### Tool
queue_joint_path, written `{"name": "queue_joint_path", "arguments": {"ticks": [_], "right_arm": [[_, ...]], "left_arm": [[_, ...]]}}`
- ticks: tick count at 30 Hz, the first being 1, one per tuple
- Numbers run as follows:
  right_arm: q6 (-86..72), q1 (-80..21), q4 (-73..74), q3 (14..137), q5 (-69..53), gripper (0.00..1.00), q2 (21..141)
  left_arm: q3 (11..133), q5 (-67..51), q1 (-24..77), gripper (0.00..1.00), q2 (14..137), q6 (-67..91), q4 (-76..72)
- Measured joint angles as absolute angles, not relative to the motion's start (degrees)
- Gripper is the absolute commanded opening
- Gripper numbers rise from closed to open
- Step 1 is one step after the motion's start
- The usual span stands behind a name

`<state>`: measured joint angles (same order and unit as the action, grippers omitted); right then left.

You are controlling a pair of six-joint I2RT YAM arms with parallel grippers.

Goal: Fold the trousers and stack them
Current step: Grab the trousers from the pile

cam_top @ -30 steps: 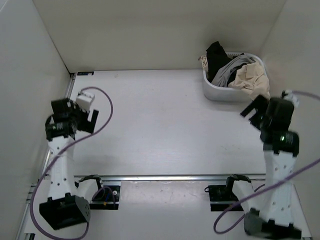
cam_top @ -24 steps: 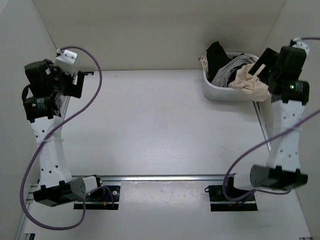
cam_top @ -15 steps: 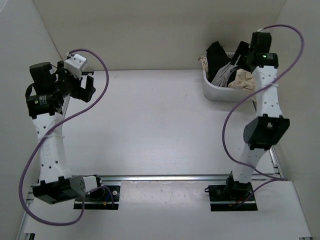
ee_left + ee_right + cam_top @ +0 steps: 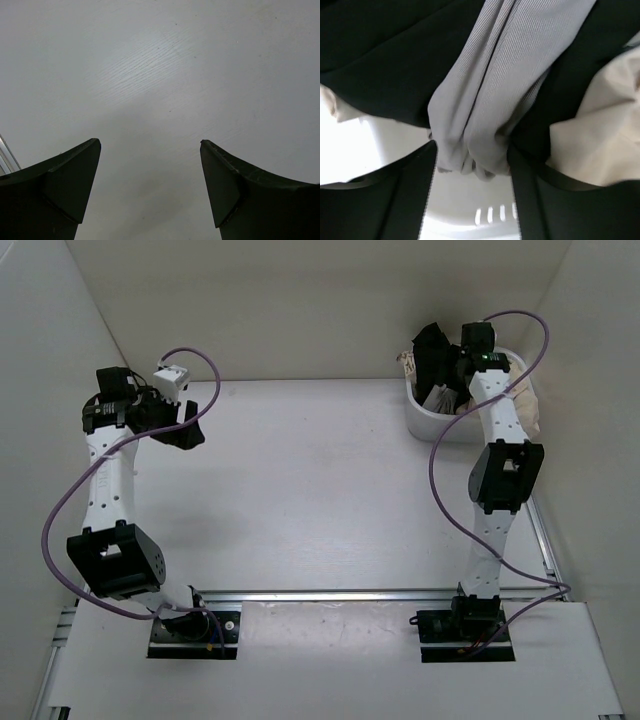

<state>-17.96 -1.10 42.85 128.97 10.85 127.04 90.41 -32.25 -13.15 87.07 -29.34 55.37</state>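
Both arms have moved: the right arm (image 4: 497,430) has swung up from the near right edge and now reaches full length over the basket (image 4: 433,426). The left arm (image 4: 105,480) has stretched out toward the far left of the table (image 4: 320,500).

The trousers (image 4: 485,90) sit in the basket at the far right corner. They are mid-grey, soft, with a fine ribbed weave, bunched into long folds, and lie between the black garment (image 4: 385,55) and the beige garment (image 4: 600,125).

The right gripper (image 4: 471,152) is down on them. Both dark fingers (image 4: 405,200) press against a gathered fold of grey cloth that fills the gap between them, and it is still closing on the trousers.

- **Black garment:** matte and smooth, heaped at the basket's far-left rim.
- **Beige garment:** creased, draping over the right rim.
- **Basket:** white moulded plastic with rounded corners and a row of short slots in its wall.

The left gripper (image 4: 150,145) hangs over bare table with its fingers (image 4: 60,190) spread wide and nothing between them. The fingers are dark, matte and wedge-shaped.

The table top is pale, with a faint wood grain and a few specks. Purple cables (image 4: 60,520) loop off both wrists, and an aluminium rail (image 4: 370,595) runs across the near edge by the arm bases. Plain white walls (image 4: 300,300) box the workspace.
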Motion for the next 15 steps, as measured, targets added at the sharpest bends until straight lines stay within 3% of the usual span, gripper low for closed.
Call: {"name": "queue_joint_path", "arguments": {"ticks": [1,4,5,6,15], "right_arm": [[-18.33,-1.1,42.37,129.08,10.98,0.59,127.52],[-19.38,-1.1,41.45,129.14,11.73,0.25,128.86],[-19.75,-1.1,41.34,129.14,12.1,0.07,129.29],[-19.99,-1.1,41.25,129.14,12.43,0.0,129.56],[-21.23,-1.28,40.07,131.52,15.57,0.0,128.92]], "left_arm": [[90.41,-32.16,-13.15,0.92,87.09,-29.32,55.46],[90.41,-32.14,-13.15,0.92,87.09,-29.28,55.55],[90.41,-32.12,-13.15,0.92,87.13,-29.28,55.66],[90.41,-32.12,-13.15,0.92,87.13,-29.28,55.79],[90.43,-32.18,-13.15,0.92,88.12,-29.3,56.97]]}}
